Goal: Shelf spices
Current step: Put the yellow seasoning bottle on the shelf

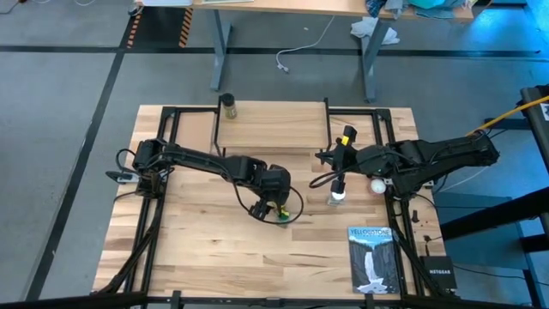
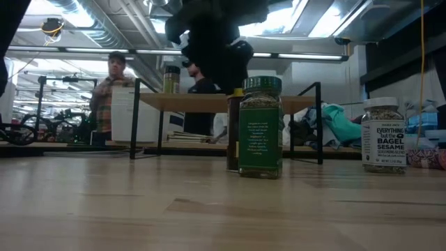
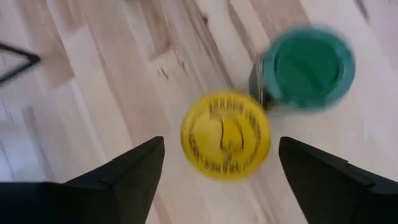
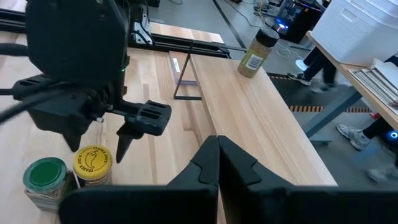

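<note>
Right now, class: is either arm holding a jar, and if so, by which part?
Neither. The left tool hangs open over the yellow-lidded jar, fingers clear of it on both sides. The right tool is shut and empty.

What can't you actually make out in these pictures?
- Yellow-lidded jar: low view, hidden behind the green jar; lid print blurred in left wrist view.
- Left gripper: high view, fingers hidden under its own wrist.
- White-lidded jar: high view, label too small to read.
- Shelf: low view, top surface edge-on, partly hidden by the arm.
</note>
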Controlling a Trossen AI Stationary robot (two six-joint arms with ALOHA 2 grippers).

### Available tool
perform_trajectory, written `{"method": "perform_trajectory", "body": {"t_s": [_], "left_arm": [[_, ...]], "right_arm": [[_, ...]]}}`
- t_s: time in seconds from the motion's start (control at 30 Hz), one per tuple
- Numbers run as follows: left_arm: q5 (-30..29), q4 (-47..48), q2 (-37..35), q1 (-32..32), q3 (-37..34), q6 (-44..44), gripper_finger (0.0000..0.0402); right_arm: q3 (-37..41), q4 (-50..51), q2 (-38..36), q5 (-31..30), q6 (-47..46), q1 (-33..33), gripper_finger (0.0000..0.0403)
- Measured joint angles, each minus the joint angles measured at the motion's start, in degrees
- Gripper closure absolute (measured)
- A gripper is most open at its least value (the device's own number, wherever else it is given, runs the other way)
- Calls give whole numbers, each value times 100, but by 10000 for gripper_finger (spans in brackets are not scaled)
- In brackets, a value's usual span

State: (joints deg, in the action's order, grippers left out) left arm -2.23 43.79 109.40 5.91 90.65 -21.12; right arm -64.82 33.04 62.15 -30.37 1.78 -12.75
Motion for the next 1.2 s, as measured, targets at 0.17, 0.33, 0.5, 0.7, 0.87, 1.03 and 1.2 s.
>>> {"method": "perform_trajectory", "body": {"t_s": [0.17, 0.33, 0.5, 0.7, 0.87, 1.03, 1.2], "left_arm": [[47, -141, 8, -5, -26, -6, 73], [163, -109, 221, -7, -28, -5, 75], [174, -138, 287, -4, -28, -17, 86], [172, -146, 258, -7, -28, 27, 135], [163, -140, 256, -2, -28, -5, 186], [161, -92, 233, -1, -28, 6, 186], [156, 81, 150, 0, 30, -21, 186]], "right_arm": [[0, 1, 0, 0, 0, 2, 402], [0, 0, -2, 0, 0, 0, 402], [0, 4, 0, 7, 0, 1, 402], [0, 7, -1, 17, 0, 1, 402], [0, 7, 0, 18, 0, 1, 402], [0, 7, -1, 19, 0, 1, 402], [0, 7, 0, 18, 0, 2, 402]]}}
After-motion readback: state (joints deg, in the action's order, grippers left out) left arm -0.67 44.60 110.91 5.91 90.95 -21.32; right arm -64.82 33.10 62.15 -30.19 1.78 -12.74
